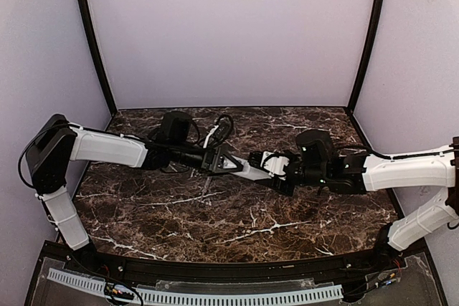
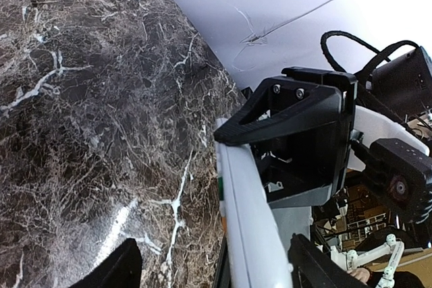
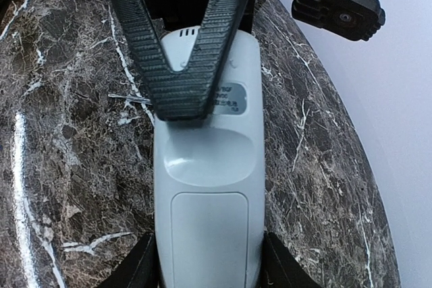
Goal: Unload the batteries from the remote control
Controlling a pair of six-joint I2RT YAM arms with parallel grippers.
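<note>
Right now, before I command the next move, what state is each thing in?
remote control: held, its back towards the right wrist camera.
battery cover: shut, in place on the remote control.
batteries: none in view.
right tool: shut on the remote control, one finger at each long side.
left tool: open, fingers astride the remote control's other end; contact cannot be told.

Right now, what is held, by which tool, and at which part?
The right tool grips the remote control at one end, by its long edges. The left tool stands open around the other end.
</note>
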